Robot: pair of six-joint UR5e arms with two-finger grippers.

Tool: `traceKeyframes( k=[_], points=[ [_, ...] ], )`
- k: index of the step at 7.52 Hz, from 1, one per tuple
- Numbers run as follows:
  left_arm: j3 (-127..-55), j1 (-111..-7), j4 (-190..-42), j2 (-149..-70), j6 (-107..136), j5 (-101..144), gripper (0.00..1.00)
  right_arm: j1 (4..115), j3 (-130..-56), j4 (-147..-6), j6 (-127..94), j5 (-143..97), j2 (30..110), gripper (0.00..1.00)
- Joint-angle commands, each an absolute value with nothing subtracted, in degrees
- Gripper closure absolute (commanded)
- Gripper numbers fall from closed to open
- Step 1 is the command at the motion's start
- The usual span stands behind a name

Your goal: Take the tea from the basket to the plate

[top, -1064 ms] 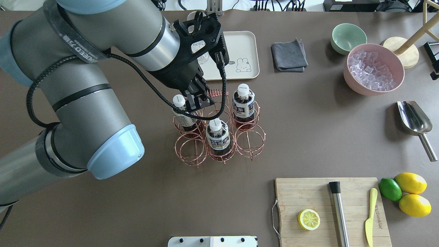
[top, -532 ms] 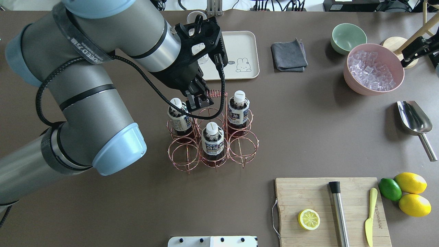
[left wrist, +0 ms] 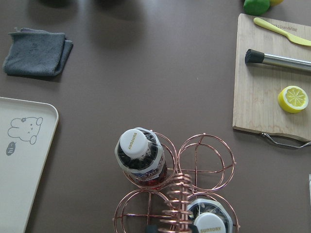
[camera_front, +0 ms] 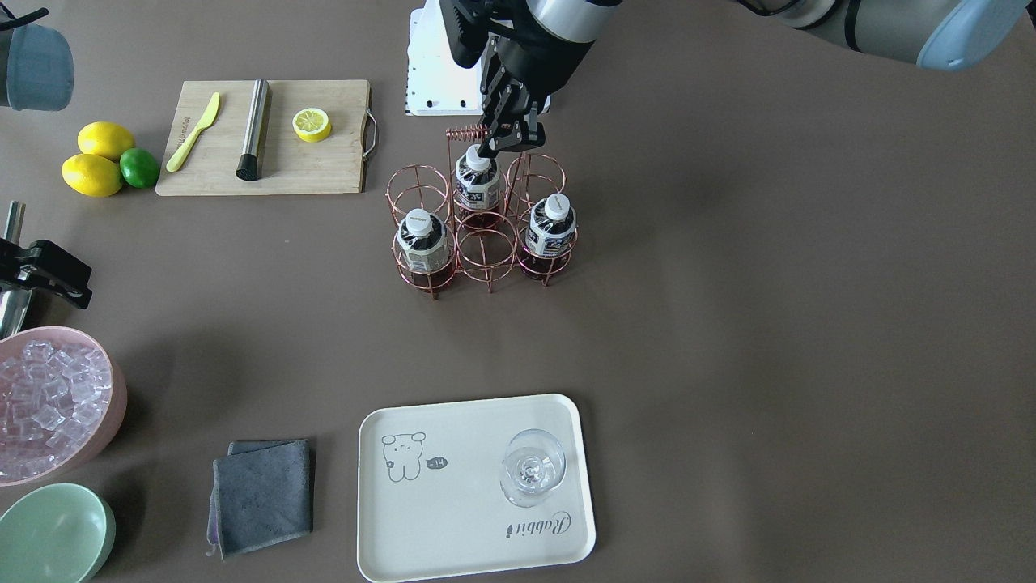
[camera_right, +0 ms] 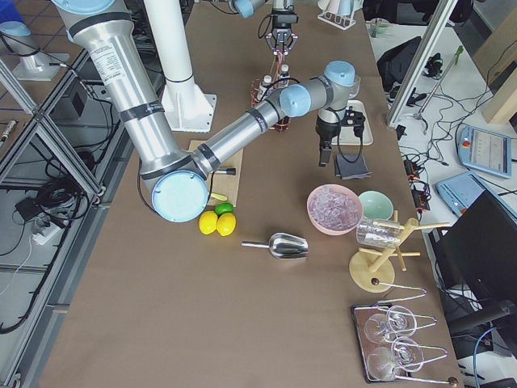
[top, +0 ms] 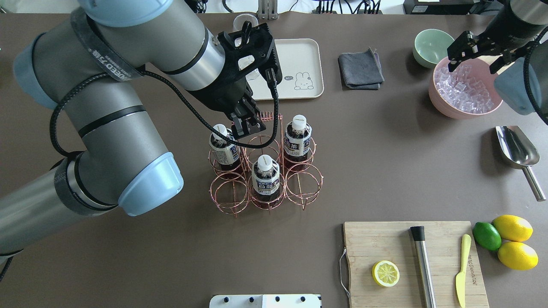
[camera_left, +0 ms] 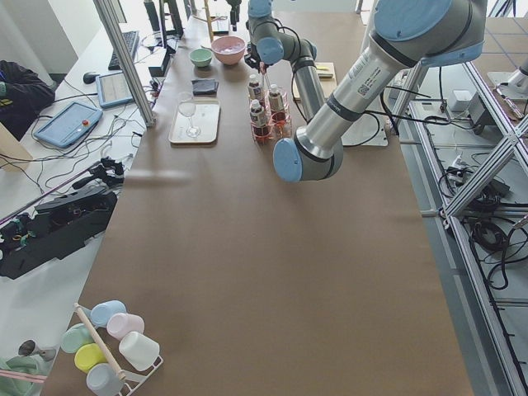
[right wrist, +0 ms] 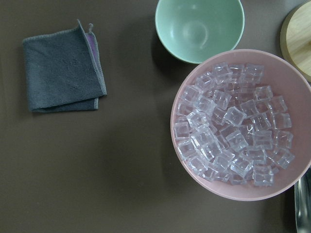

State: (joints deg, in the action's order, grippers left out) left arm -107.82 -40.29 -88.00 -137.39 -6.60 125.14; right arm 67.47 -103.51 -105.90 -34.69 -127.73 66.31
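Note:
The copper wire basket (top: 210,190) stands mid-table with three tea bottles in its rings (top: 223,147) (top: 265,175) (top: 297,139). Each bottle has a white cap and a blue-and-white label over dark drink. My left gripper (top: 248,126) is at the basket's coiled wire handle (top: 269,115) and is shut on it; in the left wrist view the coil (left wrist: 176,199) runs in between the fingers. The cream plate (top: 299,55) lies just beyond the basket and bears a clear glass (camera_front: 530,470). My right gripper (top: 475,53) hangs open over the pink bowl, far from the basket.
A pink bowl of ice (top: 464,92), a mint bowl (top: 432,45) and a grey cloth (top: 361,70) sit at the back right. A metal scoop (top: 516,147) lies to the right. The cutting board (top: 398,244), front right, carries a lemon half, a steel muddler and a knife, with lemons and a lime beside it.
The basket, held by my left gripper, shifted left and lower, then stayed nearly still. My right arm came into view at the back right and moved over the pink bowl.

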Motion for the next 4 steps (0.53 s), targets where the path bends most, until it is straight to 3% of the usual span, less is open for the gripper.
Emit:
traceKeyframes(
  k=[1,4],
  points=[
    [-108.02,-40.34,-88.07,-137.29,-6.59,125.16,1.0,64.43,-103.62,-105.74,-37.88,-127.88,63.2,0.0],
    [-108.19,-40.43,-88.07,-136.94,-6.59,125.68,1.0,61.1,-104.23,-105.91,-37.27,-128.5,60.74,0.0]
  ],
)
